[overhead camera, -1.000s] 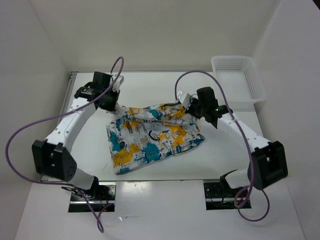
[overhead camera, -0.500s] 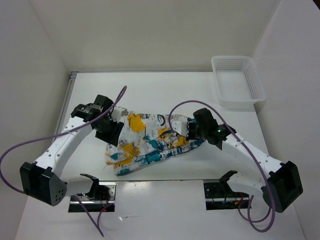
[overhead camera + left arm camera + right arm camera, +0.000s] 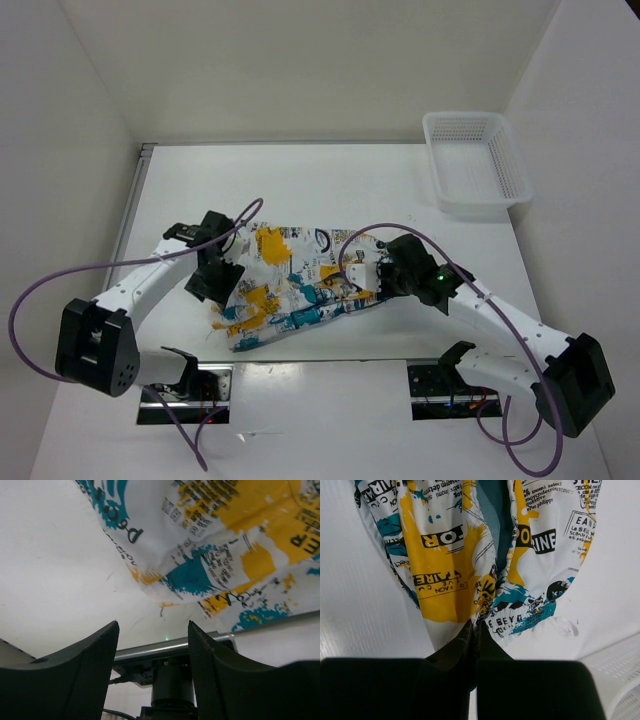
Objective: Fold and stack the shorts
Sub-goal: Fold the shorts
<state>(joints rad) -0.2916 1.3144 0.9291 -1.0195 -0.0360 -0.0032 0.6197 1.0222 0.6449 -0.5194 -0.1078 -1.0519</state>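
The fold seems half done: the shorts (image 3: 290, 290) lie bunched mid-desk (image 3: 330, 185), right jaws clamped on their 3 o'clock edge, left jaws wide and empty at 9 o'clock, likely needing a regrasp

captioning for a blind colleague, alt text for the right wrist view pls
The right gripper is shut on a pinched fold of the shorts, whose white fabric with teal, yellow-orange and black print spreads away over the white table.

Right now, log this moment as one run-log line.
left gripper: open, beside shorts | right gripper: shut on shorts | shorts: bunched, partly folded, on table
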